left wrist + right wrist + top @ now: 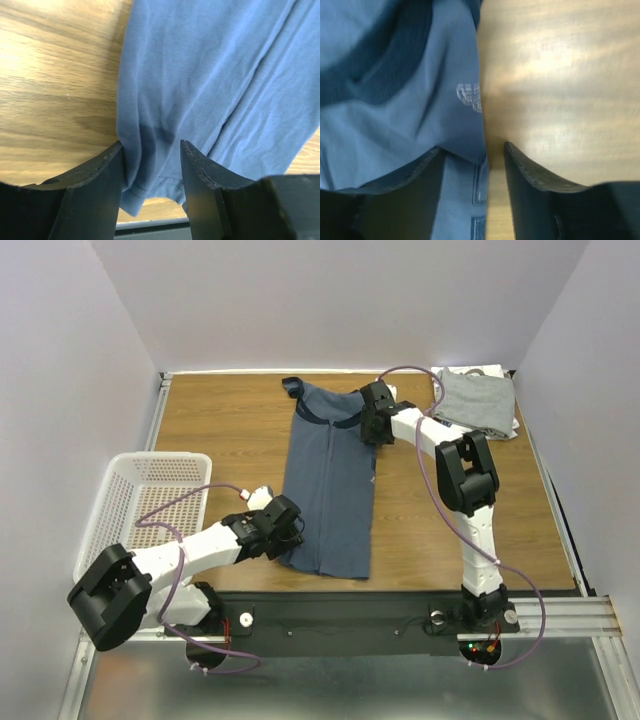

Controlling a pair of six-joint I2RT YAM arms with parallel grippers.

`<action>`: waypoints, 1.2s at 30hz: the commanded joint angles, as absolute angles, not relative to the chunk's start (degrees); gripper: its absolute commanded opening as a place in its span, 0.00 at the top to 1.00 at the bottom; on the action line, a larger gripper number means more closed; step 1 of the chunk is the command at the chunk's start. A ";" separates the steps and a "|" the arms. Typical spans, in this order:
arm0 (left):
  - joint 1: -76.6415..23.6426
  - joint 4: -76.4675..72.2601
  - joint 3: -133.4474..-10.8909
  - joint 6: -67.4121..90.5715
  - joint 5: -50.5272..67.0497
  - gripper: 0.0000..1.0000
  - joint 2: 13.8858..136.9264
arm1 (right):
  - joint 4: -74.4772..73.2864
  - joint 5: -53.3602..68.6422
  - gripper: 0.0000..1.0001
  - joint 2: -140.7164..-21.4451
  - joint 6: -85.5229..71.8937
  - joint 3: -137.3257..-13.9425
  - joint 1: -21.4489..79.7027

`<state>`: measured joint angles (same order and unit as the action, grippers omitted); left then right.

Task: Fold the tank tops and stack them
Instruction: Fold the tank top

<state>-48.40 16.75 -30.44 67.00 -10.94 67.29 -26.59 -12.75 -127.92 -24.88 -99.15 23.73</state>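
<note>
A slate-blue tank top [330, 490] lies folded lengthwise down the middle of the wooden table, navy-trimmed neck end at the back. My left gripper [290, 530] sits at its near left corner. In the left wrist view the gripper [151, 145] is open, its fingers astride the hem corner of the blue cloth [210, 75]. My right gripper [372, 425] is at the far right edge, by the armhole. In the right wrist view it [474, 147] stands open over the cloth's edge [420, 100], near the pale lettering [469, 96]. A folded light grey tank top [478, 400] rests at the back right.
A white mesh basket [140, 500] stands at the table's left edge, beside my left arm. White cloth [480, 371] shows under the grey top. Walls close in the table on the left, back and right. A metal rail [560, 615] runs along the near edge.
</note>
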 commanded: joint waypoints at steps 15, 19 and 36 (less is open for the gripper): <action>-44.82 17.93 -32.79 61.00 -13.19 0.40 64.86 | -33.05 -16.88 0.28 -142.05 -19.95 -122.36 19.60; -44.82 15.30 -30.15 62.57 -11.17 0.39 66.71 | -32.96 -15.12 0.16 -130.37 -21.09 -113.14 19.69; -52.46 16.60 -24.34 71.01 -6.41 0.54 66.00 | -23.29 -4.49 0.23 -72.96 -34.36 -42.91 27.59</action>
